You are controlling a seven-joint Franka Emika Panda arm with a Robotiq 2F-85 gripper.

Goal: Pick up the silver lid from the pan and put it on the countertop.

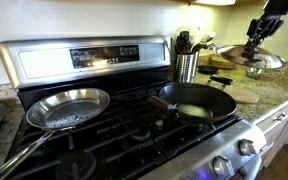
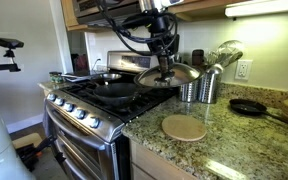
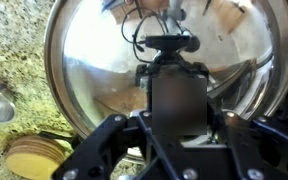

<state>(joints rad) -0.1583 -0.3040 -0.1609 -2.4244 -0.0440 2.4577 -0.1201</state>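
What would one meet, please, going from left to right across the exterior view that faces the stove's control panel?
The silver pan → black pan → lid, gripped by the hand.

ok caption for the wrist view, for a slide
Gripper holding the silver lid at its centre over the speckled countertop, round wooden disc nearby.

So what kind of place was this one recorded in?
A home kitchen, most likely: a gas stove with black grates, a speckled granite countertop beside it, and a metal utensil holder against the wall. The end effector holds the silver lid over that countertop.
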